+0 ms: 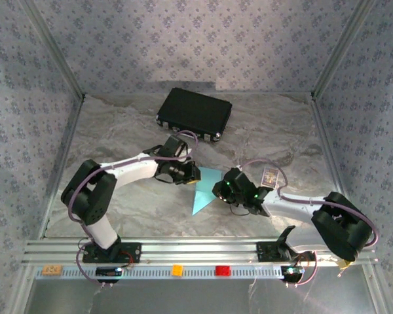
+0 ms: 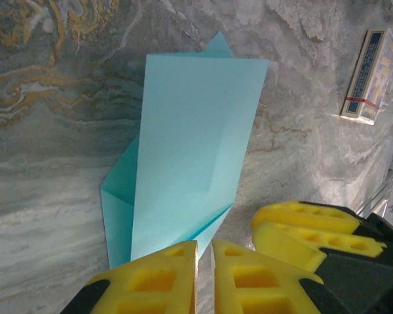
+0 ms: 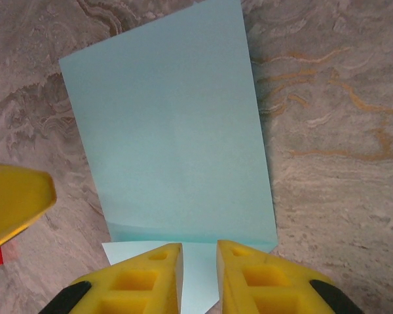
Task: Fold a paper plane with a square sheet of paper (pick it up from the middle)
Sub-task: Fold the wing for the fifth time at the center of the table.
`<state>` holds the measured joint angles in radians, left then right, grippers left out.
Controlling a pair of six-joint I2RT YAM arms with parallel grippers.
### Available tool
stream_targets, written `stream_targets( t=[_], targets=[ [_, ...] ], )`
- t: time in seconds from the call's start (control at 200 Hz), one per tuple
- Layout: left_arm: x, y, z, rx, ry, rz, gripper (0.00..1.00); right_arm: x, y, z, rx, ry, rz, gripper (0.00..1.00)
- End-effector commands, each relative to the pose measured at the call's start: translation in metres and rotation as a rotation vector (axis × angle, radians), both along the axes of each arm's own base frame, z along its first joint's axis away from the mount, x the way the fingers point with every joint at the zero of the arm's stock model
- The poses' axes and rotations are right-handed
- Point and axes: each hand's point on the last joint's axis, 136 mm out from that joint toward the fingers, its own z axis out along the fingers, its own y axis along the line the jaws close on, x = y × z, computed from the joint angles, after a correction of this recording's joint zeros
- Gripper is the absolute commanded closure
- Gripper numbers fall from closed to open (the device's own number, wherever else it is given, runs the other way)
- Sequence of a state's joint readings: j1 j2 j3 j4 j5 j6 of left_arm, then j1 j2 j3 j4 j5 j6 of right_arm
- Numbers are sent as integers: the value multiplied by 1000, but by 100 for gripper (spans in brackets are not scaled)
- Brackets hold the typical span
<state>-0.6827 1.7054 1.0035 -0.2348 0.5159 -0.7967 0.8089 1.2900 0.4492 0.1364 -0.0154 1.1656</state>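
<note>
The left end effector (image 2: 204, 254) has its yellow fingers almost together above the bench at the left side of the sheet of paper (image 2: 190, 144), and it is not yet pinching the long raised flap there. Just beside it, the right end effector (image 3: 199, 254) has its fingers a little spread, and pale blue paper shows through the gap rather than being clamped in it. The sheet is partly folded, with angled layers visible under the flap. It lies near the middle of the bench (image 1: 281, 137), a little toward the near edge, between the two end effectors. A small box (image 2: 370, 75) lies on the bench beyond the right end effector, and a black case (image 1: 195, 112) sits well apart by the far edge. The main risk, as I judge it, is that no pinch yet holds the thin paper. If the left end effector pulls or swings the flap before the other side is pressed down, the layers beneath could slide on the smooth bench and the crease would land skewed. The flap could also slip out of a grip too near its edge, or buckle in the middle. With the two end effectors this close together, a small sideways move could knock their fingers against each other and drag the sheet.
</note>
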Motion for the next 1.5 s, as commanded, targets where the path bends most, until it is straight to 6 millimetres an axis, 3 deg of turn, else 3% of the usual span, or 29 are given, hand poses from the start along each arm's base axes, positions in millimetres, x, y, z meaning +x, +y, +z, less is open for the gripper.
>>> stream_targets(
  t=[0.0,0.19,0.59,0.809,1.089,1.499],
  targets=[
    [7,-6,-2,-3,-14,-28,87,-6,-5,-4,-20,15,27,78],
    [11,-10,-19,4,15,-40,89,-9,-4,-6,-15,26,45,75],
    [6,8,-54,-14,97,-13,90,-7,-10,-11,86,44,37,47],
    [1,15,-67,-11,130,4,92,-2,0,-8,142,58,55,47],
    [1,17,-68,-10,130,7,92,4,5,-11,162,56,56,48],
    [1,17,-69,-11,129,6,92,22,12,-3,249,5,93,57]
  ],
)
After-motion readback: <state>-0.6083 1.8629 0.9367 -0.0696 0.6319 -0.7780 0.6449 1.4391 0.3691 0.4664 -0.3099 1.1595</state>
